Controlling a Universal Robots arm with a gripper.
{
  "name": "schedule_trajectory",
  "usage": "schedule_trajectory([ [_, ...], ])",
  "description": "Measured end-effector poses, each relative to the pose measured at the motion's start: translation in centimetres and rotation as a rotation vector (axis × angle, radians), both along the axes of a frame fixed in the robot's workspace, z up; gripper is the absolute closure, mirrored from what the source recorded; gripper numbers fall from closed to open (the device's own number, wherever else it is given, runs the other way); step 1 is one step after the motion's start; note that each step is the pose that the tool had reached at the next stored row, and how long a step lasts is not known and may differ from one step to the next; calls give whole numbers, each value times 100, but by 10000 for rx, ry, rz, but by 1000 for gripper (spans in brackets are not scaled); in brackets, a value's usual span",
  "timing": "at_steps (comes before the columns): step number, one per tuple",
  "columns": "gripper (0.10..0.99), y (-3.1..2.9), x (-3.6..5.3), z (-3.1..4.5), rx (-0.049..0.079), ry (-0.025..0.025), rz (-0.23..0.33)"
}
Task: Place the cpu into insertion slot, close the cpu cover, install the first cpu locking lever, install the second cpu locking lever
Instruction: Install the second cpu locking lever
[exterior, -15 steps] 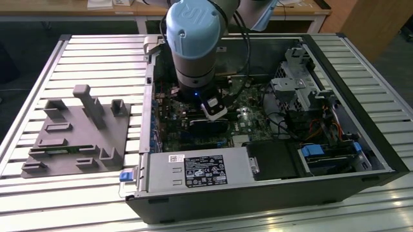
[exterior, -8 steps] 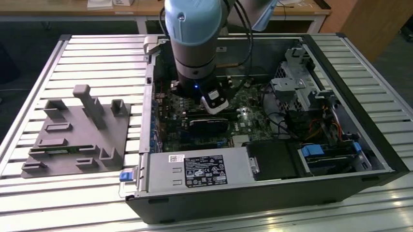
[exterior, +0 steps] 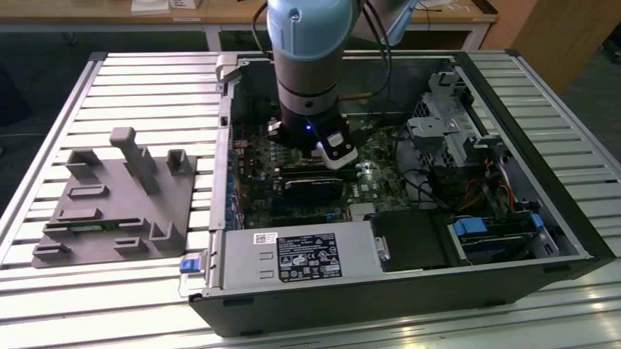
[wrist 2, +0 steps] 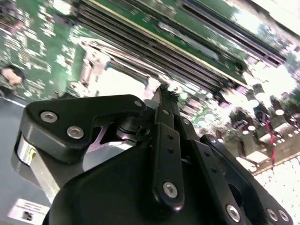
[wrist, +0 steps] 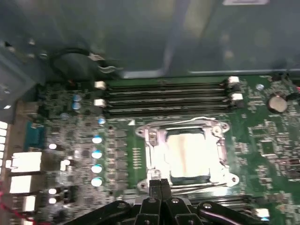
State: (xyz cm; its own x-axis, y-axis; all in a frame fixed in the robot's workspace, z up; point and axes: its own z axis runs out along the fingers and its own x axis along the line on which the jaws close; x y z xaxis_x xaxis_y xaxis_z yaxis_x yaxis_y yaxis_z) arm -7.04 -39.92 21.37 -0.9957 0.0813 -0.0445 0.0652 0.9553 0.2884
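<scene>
Your arm reaches down into the open computer case, which lies on its side on the slatted table. The gripper has its two black fingertips pressed together with nothing between them, at the edge of the insertion slot on the green motherboard. In the first wrist view you see the cpu, its pale metal top showing, lying inside the socket. The cpu cover lies down around it as a silvery frame, so the chip shows through its window. A thin wire lever runs along the socket side that faces the long black memory slots. In the second wrist view the closed fingers sit just at the bright socket metal; whether they touch it cannot be told. On the exterior view's left, a grey fixture block stands on the table, close beside the case.
</scene>
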Motion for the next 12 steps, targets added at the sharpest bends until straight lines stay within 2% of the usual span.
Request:
schedule_trajectory([
  [4, 980, 1, 137, 0, -137, 4, -7],
  [7, 980, 13, 207, 0, -272, 5, -10],
  [12, 980, 111, 273, 0, -485, 5, -9],
])
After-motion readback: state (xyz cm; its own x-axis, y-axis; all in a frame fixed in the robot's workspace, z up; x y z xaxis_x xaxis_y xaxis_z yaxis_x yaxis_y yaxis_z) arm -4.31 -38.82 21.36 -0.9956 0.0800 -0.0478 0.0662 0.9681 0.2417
